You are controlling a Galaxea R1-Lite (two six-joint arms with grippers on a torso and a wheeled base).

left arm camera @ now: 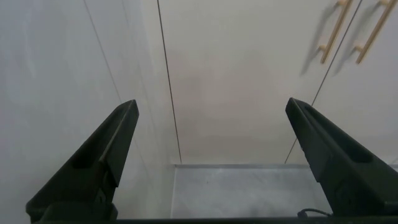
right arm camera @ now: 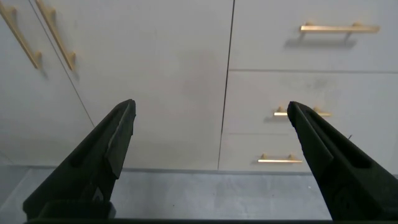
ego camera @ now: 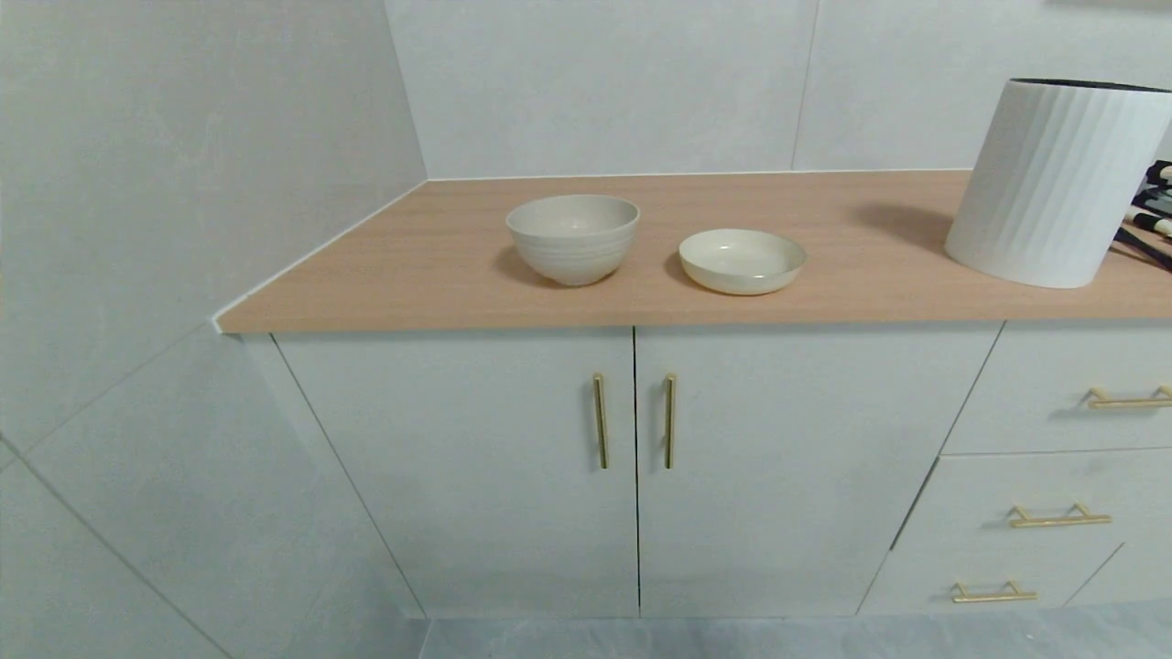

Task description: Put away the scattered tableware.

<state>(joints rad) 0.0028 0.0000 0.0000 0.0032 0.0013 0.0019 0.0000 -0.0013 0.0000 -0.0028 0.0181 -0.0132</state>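
Observation:
A deep cream bowl [ego camera: 573, 236] stands on the wooden countertop [ego camera: 439, 265], left of centre. A shallow cream dish [ego camera: 742, 260] sits just to its right, apart from it. Below the counter, my left gripper [left arm camera: 211, 115] hangs open, facing the white cabinet front and the floor, with nothing between its fingers. My right gripper [right arm camera: 211, 115] is open too, low in front of the drawers, holding nothing.
A tall white ribbed container [ego camera: 1062, 178] stands at the counter's right end, with dark utensils [ego camera: 1152, 212] beside it. Two cabinet doors with gold handles [ego camera: 600, 421] are below the bowls; drawers with gold handles [ego camera: 1058, 518] lie to the right. Walls close off the left side.

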